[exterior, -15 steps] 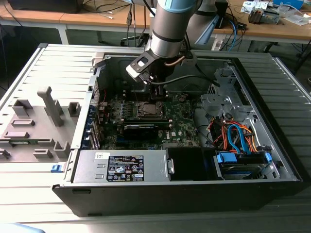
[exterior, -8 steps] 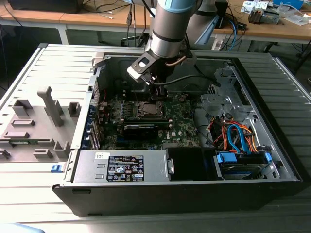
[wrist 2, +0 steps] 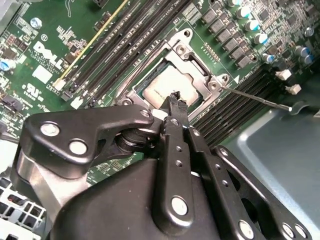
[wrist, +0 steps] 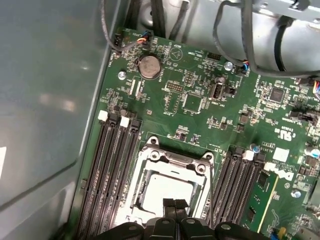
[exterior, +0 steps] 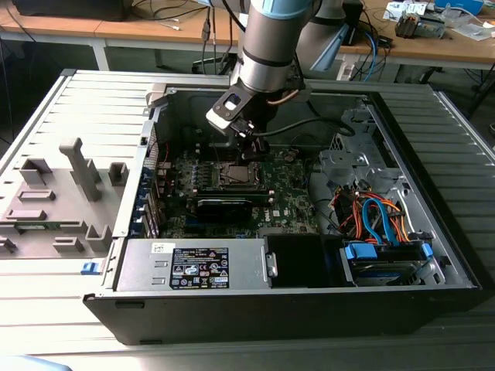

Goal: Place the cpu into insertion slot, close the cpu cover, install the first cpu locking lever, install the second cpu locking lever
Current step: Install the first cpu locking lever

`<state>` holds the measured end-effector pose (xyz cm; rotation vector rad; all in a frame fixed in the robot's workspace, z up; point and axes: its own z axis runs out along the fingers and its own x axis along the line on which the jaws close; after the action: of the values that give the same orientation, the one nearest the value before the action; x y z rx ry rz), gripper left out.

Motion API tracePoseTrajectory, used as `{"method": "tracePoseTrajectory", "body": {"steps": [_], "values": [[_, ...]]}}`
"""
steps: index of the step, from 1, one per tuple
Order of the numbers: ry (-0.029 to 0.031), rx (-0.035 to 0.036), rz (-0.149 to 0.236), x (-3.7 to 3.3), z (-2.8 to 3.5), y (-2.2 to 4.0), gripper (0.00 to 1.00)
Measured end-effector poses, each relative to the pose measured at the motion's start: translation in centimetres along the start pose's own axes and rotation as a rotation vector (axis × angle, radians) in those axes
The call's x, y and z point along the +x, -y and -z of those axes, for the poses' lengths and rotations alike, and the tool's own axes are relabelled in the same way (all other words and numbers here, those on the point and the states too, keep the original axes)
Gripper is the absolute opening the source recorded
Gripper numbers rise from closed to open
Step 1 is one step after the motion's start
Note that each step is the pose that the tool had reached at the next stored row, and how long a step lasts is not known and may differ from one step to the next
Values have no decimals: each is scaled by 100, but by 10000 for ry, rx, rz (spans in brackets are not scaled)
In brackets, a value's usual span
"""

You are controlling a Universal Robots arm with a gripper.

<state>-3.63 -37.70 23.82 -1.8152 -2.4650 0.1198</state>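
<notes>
Gripper (exterior: 254, 147) with tips pinched together over the seated cpu (wrist 2: 169, 82).
In the exterior view it hangs at 1 o'clock of the insertion slot (exterior: 234, 174). In both wrist views its tips hide one cpu edge, nothing visibly held, and the cpu cover (wrist: 175, 161) lies flat.

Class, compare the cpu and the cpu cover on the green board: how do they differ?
The cpu is a solid square; the cpu cover is an open frame. The cpu cover is larger and surrounds the cpu, which shows through its window. Both are silvery metal and lie flat.
</notes>
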Motion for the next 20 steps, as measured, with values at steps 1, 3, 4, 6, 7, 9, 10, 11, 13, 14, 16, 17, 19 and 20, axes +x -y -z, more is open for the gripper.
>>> {"method": "tracePoseTrajectory", "body": {"steps": [1, 3, 4, 6, 7, 9, 10, 11, 13, 14, 16, 17, 19, 20], "values": [[19, 4, 164, 0, 0, 0, 11], [45, 8, 404, 0, 0, 0, 11], [53, 9, 473, 0, 0, 0, 11], [70, 11, 626, 0, 0, 0, 11], [77, 12, 690, 0, 0, 0, 11], [92, 15, 829, 0, 0, 0, 11], [97, 15, 874, 0, 0, 0, 11], [102, 16, 921, 0, 0, 0, 11], [113, 17, 1022, 0, 0, 0, 11], [117, 18, 1061, 0, 0, 0, 11], [126, 20, 1147, 0, 0, 0, 11], [130, 21, 1182, 0, 0, 0, 11], [141, 22, 1284, 0, 0, 0, 11], [147, 22, 1326, 0, 0, 0, 11]]}}
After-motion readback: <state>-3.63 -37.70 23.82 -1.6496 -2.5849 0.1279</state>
